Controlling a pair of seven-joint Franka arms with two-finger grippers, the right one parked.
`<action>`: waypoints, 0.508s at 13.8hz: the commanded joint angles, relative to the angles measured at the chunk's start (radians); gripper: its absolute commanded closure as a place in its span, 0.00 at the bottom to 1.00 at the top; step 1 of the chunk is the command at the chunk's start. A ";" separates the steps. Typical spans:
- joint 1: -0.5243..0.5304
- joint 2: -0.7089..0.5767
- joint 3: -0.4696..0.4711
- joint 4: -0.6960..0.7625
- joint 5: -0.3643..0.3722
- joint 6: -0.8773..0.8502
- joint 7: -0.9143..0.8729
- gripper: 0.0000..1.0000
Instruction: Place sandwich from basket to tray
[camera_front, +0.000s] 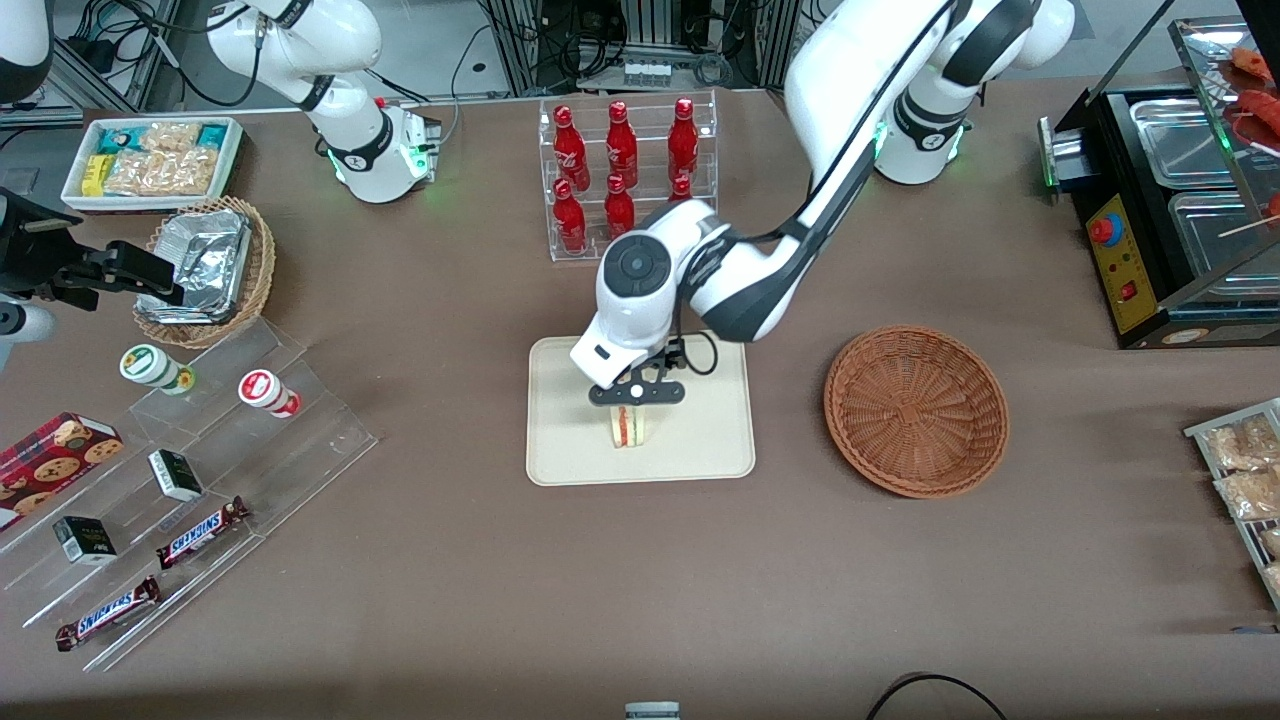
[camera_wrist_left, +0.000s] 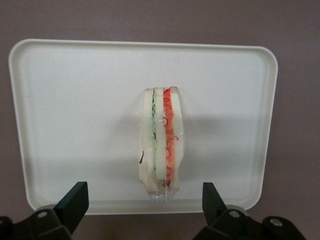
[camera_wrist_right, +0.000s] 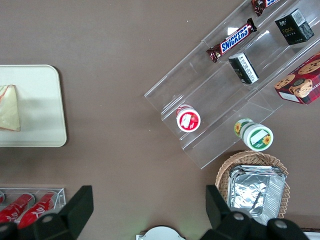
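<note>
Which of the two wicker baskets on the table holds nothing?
The orange-brown round basket beside the tray; the lighter one holds foil trays. The open gripper hovers over the sandwich.

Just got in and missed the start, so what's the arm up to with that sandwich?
The working arm is moving a sandwich from the wicker basket to the beige tray. The sandwich now rests on the tray, standing on edge, with nothing gripping it. The gripper hangs just above it with its fingers open on either side. The basket is empty, toward the working arm's end of the table.
</note>
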 joint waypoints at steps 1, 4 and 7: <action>0.069 -0.117 0.003 -0.023 0.003 -0.070 -0.054 0.00; 0.147 -0.215 0.003 -0.028 0.009 -0.185 -0.057 0.00; 0.248 -0.301 0.001 -0.040 0.007 -0.265 -0.040 0.00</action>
